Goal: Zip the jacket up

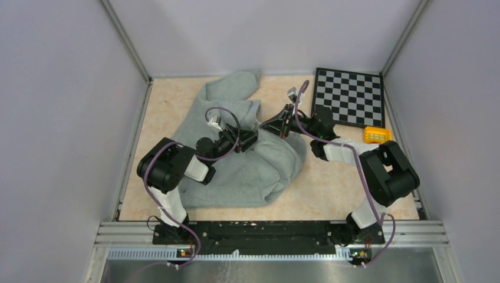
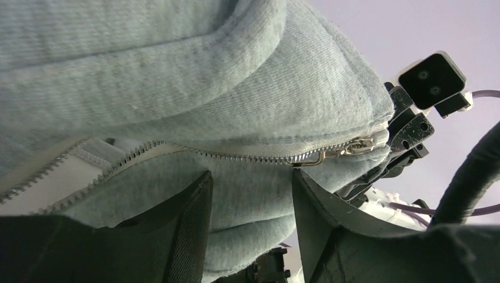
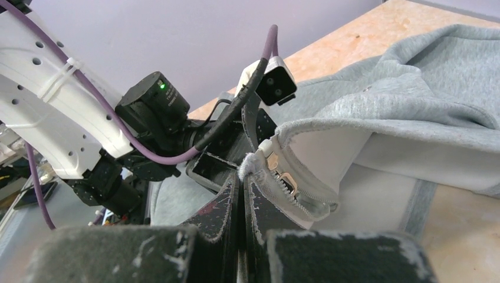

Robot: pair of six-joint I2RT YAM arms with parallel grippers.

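Jacket edge within right pincer; zipper near left pincer

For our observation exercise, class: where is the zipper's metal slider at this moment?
In the left wrist view the zipper slider sits right of centre on the jacket, just above the left gripper and beside the right gripper.

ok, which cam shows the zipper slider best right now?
Left wrist: the zipper slider and its metal pull sit sharp and unobstructed mid-frame. Right wrist shows it only partly, behind the jacket edge pinched in the right hand. Top external: too small to make out.
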